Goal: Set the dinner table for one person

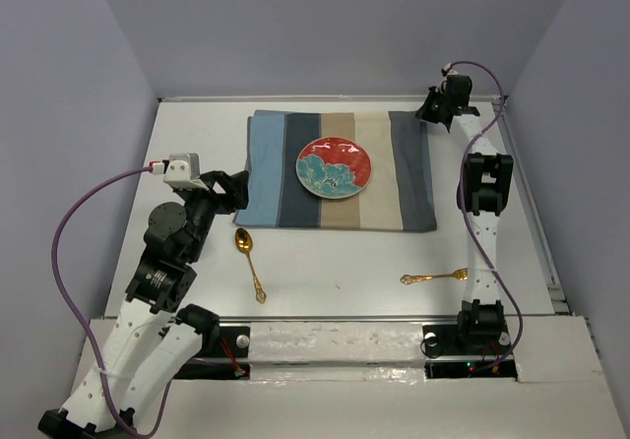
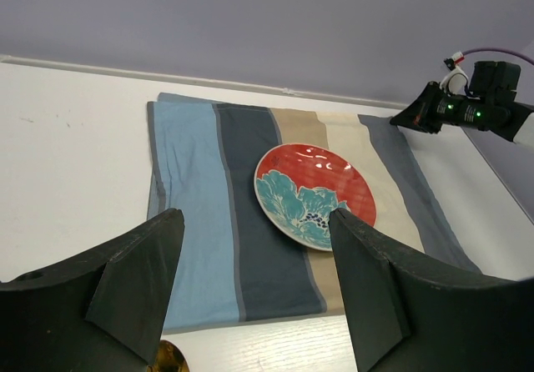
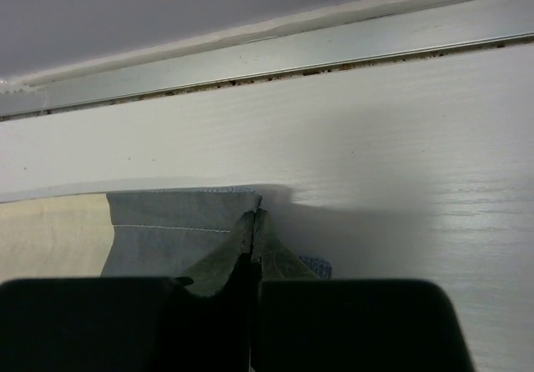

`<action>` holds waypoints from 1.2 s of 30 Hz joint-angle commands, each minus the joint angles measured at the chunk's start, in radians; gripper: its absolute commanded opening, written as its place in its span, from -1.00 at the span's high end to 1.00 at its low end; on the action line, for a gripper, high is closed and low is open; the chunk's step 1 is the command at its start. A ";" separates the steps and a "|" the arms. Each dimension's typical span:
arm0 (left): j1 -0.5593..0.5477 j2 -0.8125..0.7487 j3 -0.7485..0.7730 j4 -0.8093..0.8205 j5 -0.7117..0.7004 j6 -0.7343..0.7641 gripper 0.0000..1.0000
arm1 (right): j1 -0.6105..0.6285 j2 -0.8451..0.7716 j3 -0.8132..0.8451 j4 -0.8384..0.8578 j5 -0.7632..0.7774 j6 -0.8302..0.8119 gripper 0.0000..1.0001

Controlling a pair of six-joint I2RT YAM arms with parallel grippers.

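Note:
The striped cloth mat (image 1: 295,188) lies on the white dinner table (image 1: 345,262) with a red and teal flowered plate (image 1: 335,167) on it. A gold spoon (image 1: 248,260) lies on the table in front of the mat's left end, and a gold fork (image 1: 433,278) lies at the front right. My left gripper (image 1: 236,191) is open and empty at the mat's left edge; its wrist view shows the mat (image 2: 250,247), the plate (image 2: 313,193) and the spoon's bowl (image 2: 165,359). My right gripper (image 1: 430,114) is shut on the mat's far right corner (image 3: 183,222).
A metal rail (image 3: 292,55) and the grey back wall run just behind the mat's far edge. Side walls close in the table on the left and right. The right arm (image 1: 482,193) stretches along the mat's right side, above the fork's end.

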 commanded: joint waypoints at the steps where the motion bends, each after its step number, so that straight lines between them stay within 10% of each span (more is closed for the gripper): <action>1: -0.004 -0.002 0.002 0.043 0.002 0.018 -0.62 | 0.001 -0.126 -0.010 0.028 0.056 -0.074 1.00; 29: 0.007 0.013 0.002 0.046 0.005 0.018 -0.62 | 0.030 -0.071 0.037 0.078 0.122 -0.284 0.99; 36: 0.010 0.021 0.002 0.049 0.011 0.018 -0.62 | 0.039 -0.045 0.026 0.078 0.143 -0.308 0.55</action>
